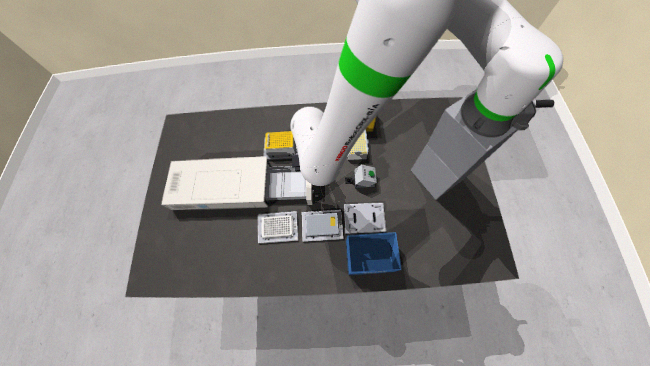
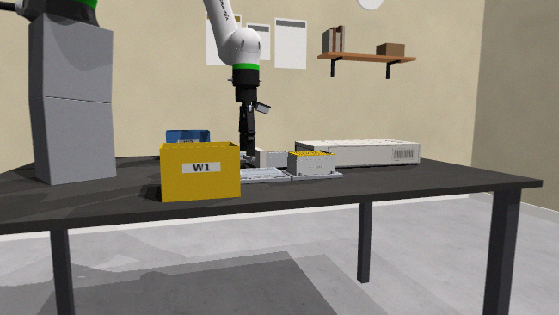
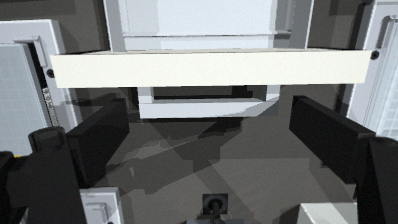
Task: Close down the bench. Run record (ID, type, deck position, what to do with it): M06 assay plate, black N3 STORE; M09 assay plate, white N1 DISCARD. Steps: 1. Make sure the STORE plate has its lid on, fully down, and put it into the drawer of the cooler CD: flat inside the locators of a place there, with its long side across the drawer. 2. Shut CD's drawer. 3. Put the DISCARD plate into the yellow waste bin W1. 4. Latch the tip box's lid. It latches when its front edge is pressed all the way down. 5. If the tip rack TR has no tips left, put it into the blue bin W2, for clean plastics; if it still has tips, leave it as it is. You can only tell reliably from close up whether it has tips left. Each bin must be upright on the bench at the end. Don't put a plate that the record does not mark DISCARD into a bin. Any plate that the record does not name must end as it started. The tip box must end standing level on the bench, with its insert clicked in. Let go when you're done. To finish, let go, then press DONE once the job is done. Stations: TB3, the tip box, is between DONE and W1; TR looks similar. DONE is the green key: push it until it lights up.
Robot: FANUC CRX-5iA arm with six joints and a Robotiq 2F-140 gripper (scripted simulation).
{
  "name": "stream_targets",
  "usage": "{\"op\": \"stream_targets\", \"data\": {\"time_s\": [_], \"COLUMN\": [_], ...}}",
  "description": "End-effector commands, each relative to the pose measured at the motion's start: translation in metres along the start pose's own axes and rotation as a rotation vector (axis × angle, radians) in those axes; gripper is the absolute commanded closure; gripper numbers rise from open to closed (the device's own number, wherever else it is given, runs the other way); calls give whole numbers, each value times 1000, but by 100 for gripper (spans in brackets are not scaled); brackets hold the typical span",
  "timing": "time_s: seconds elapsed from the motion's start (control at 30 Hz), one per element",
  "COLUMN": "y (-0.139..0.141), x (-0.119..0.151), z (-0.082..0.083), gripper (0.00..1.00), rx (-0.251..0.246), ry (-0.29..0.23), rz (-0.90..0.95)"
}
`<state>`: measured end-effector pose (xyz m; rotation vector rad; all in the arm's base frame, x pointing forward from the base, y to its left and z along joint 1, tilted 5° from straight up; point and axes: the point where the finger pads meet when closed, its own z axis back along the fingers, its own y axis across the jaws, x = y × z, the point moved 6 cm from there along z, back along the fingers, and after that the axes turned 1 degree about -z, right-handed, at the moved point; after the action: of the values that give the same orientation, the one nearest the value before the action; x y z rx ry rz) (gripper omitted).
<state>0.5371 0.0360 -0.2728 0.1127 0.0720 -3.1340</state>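
Gripper (image 3: pixel 207 135): is being held wide apart, released, with nothing between the dark fingers; it is hanging at frame centre, just outside the drawer front.
Drawer (image 1: pixel 286 186): is standing pulled out of the cooler CD (image 1: pixel 215 182), left of centre in the top view; its cream front panel (image 3: pixel 210 67) is spanning the wrist view's upper half.
White plate (image 1: pixel 277 226): is lying below the cooler.
Yellow bin W1 (image 2: pixel 199 172): is standing upright, lower left in the exterior view.
Blue bin (image 1: pixel 373 254): is standing lower centre.

The arm (image 1: pixel 365 95) reaches steeply down, wrist vertical, its gripper (image 3: pixel 210 135) pointing downward, jaws wide apart, holding nothing.
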Motion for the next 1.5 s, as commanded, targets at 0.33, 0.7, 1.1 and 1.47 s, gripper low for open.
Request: {"op": "stream_targets", "data": {"time_s": [0.33,0.7,1.1,1.47], "y": [0,0,0,0], "x": [-1,-1,-1,-1], "z": [16,31,44,56], "gripper": [12,12,12,12], "rx": [0,0,0,0], "ry": [2,2,2,2], "rz": [0,0,0,0]}}
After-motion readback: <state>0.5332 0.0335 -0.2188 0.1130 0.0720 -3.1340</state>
